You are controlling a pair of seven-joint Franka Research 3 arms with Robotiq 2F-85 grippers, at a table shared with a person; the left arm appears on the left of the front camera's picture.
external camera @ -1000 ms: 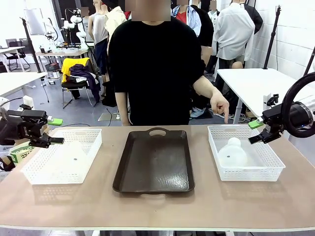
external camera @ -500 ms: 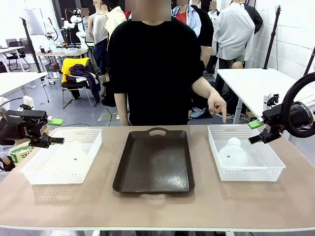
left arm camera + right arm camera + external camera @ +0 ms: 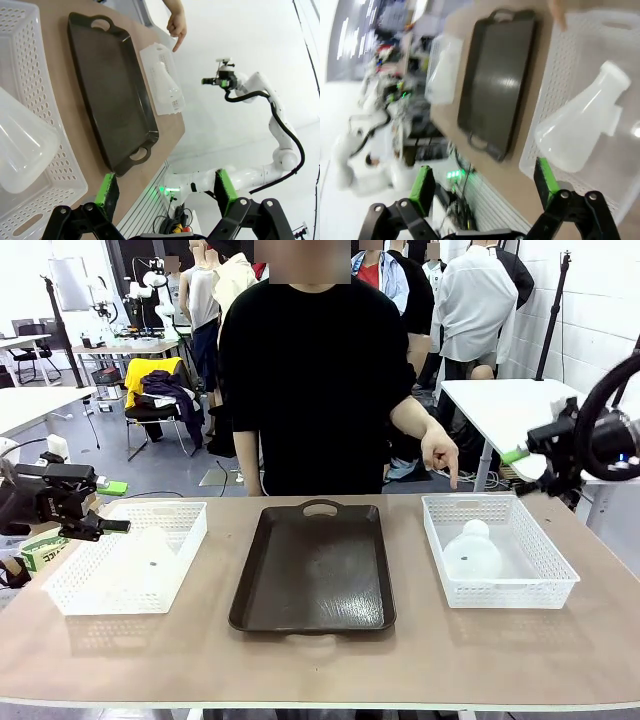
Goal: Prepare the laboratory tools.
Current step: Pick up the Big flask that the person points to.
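Observation:
One frosted flask (image 3: 472, 548) lies in the right white basket (image 3: 560, 582), neck pointing away from me; the right wrist view has that flask (image 3: 582, 127) on its side. A second flask (image 3: 140, 558) lies in the left basket (image 3: 68, 602), and the left wrist view catches the body of this flask (image 3: 20, 155) close up. My left gripper (image 3: 110, 506) hovers open off the left basket's far left corner, its own camera showing the left gripper (image 3: 166, 192) with nothing in it. My right gripper (image 3: 528, 468) hangs open, raised to the right of the right basket; in its wrist view the right gripper (image 3: 484, 185) is empty.
A dark brown tray (image 3: 315, 570) lies empty between the baskets. The person stands at the far side, a hand (image 3: 445, 455) pointing down at the right basket's far rim. A small green-and-white box (image 3: 40, 548) sits at the table's left edge.
My right gripper has lifted and drawn slightly back from the right basket's side. The left arm and the flasks have not moved; the person's hand still points.

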